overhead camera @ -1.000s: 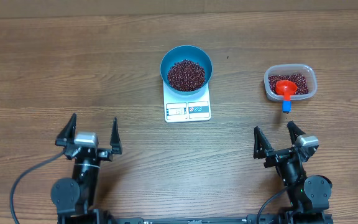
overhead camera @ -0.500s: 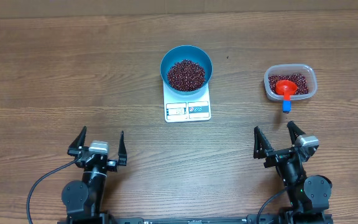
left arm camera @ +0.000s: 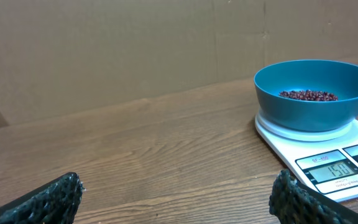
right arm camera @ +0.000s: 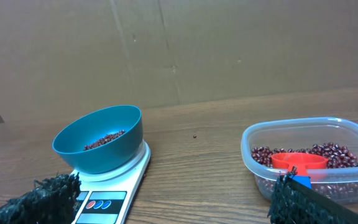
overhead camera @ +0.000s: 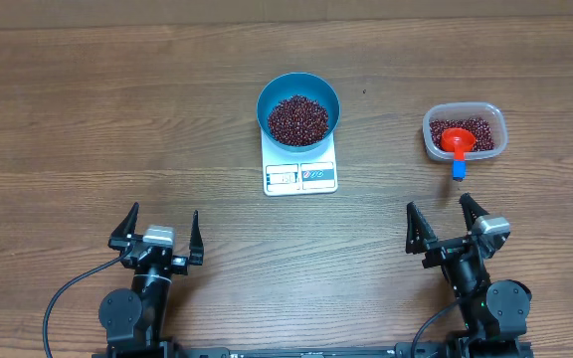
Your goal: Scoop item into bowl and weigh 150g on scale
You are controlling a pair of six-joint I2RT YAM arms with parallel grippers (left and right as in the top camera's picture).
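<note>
Presently the scale point(overhead camera: 300, 174) lies with its long axis toward the arms and its display edge nearest them, bare table point(overhead camera: 117, 119) all round it. The blue bowl point(overhead camera: 265, 99) sits on its far half, holding a heap of red beans point(overhead camera: 297, 118). Well right of the scale, a clear tub point(overhead camera: 428, 134) holds more beans and a red scoop point(overhead camera: 457, 139); nearer than the scale, the left gripper point(overhead camera: 164, 211) and right gripper point(overhead camera: 437, 203) stand spread wide, both empty.

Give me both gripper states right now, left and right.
Left gripper: open, holding nothing.
Right gripper: open, holding nothing.
</note>
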